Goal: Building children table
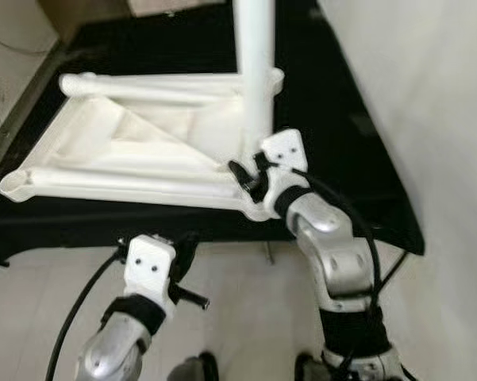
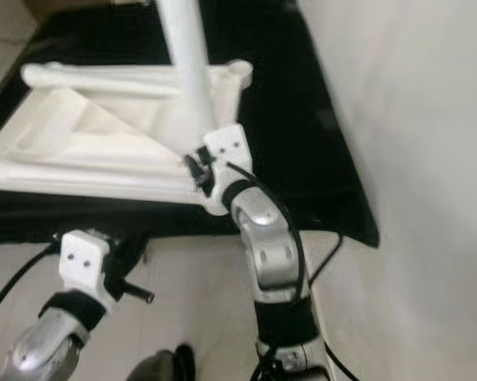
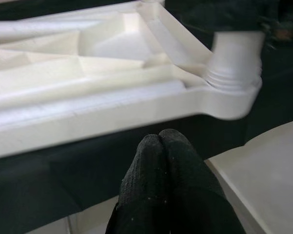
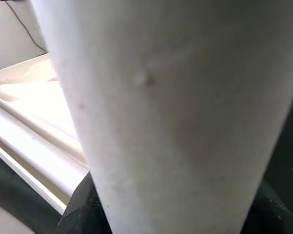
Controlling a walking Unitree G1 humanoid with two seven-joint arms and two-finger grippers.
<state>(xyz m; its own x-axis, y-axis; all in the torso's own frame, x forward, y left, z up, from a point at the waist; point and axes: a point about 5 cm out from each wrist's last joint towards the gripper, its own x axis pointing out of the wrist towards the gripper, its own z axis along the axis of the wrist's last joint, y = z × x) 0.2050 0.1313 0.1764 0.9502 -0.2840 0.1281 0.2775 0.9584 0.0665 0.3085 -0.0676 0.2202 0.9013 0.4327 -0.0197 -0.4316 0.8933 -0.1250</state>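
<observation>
Black cloth (image 1: 333,95) covers the low bench (image 1: 397,230) in front of me, and a pale wall (image 1: 444,95) runs along my right side. Beyond both my hands, on the cloth, lies the white plastic table top (image 1: 127,151), turned upside down so its ribs and hollows face up. It is the biggest thing here. One white table leg (image 1: 254,63) stands straight up from the corner socket (image 3: 234,80) of the table top nearest my right hand.

My right hand (image 1: 250,178) is up at that corner. Its black fingers (image 4: 78,209) sit on either side of the leg, low down near the socket, gripping it. The leg is so close to my right wrist that I see little past it.

My left hand (image 3: 161,141) is lower and nearer to me, above the pale floor (image 1: 238,278), just short of the bench edge. Its two black fingertips (image 3: 148,151) are pressed together with nothing between them. They point toward the long front edge of the table top and do not touch it.
</observation>
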